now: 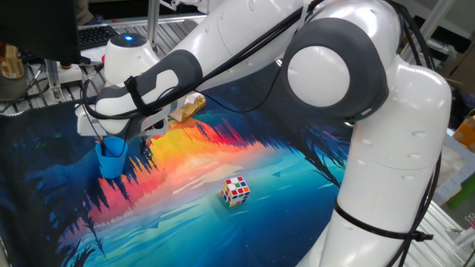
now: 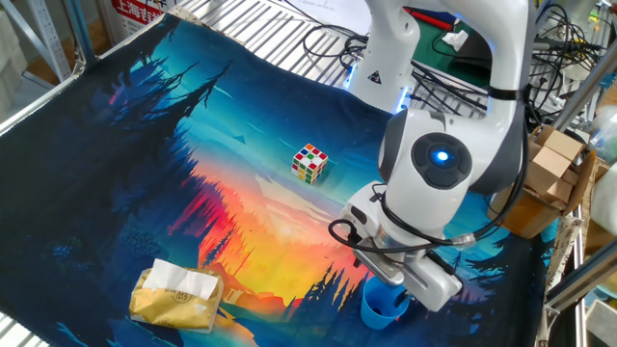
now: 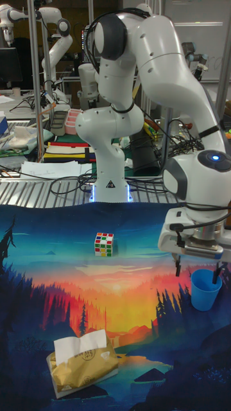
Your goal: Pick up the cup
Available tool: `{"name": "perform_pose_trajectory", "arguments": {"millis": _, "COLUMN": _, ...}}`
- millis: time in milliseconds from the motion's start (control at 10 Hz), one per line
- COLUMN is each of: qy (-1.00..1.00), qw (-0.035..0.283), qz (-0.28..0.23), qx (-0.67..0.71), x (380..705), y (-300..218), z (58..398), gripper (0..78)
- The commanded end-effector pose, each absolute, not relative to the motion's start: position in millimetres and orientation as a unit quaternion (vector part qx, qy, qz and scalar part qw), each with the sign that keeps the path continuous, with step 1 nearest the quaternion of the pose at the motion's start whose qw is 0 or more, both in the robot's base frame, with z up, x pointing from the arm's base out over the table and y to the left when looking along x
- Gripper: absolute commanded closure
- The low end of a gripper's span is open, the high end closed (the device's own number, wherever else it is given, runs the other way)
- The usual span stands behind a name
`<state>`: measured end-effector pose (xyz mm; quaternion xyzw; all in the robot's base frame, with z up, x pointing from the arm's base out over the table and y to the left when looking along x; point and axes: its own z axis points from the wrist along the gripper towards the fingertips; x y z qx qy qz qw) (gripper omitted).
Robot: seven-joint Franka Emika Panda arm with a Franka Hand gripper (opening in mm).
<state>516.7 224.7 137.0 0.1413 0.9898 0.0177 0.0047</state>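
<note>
Counter (image 3: 38, 270) with the sunset-print cloth carries everything; white Franka arm reaches low over its edge. Yellow tissue pack (image 3: 82, 368) and colourful puzzle cube (image 3: 104, 244) sit well apart, untouched. Small light-blue tapered plastic cup (image 3: 205, 290) stands upright on the cloth. Pincer (image 3: 199, 266) spread apart, one finger inside the rim. Approach done; closing and lifting left.

Tool (image 2: 403, 292) over blue cup (image 2: 383, 304), away from puzzle cube (image 2: 309, 163), tissue pack (image 2: 176, 295)
</note>
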Motion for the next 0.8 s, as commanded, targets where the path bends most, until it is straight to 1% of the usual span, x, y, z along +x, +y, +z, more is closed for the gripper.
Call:
{"name": "perform_pose_trajectory", "arguments": {"millis": 100, "qy": 0.990, "qw": 0.007, "qz": 0.019, "qx": 0.142, "x": 517.2, "y": 226.0, "z": 139.8, "gripper": 0.1}}
{"name": "perform_pose_trajectory", "arguments": {"millis": 400, "qy": 0.989, "qw": 0.008, "qz": 0.019, "qx": 0.145, "x": 516.9, "y": 226.4, "z": 140.2, "gripper": 0.1}}
{"name": "perform_pose_trajectory", "arguments": {"millis": 500, "qy": 0.989, "qw": 0.008, "qz": 0.019, "qx": 0.145, "x": 516.9, "y": 226.4, "z": 140.2, "gripper": 76.4}}
{"name": "perform_pose_trajectory", "arguments": {"millis": 800, "qy": 0.989, "qw": 0.008, "qz": 0.019, "qx": 0.145, "x": 516.9, "y": 226.4, "z": 140.2, "gripper": 76.4}}
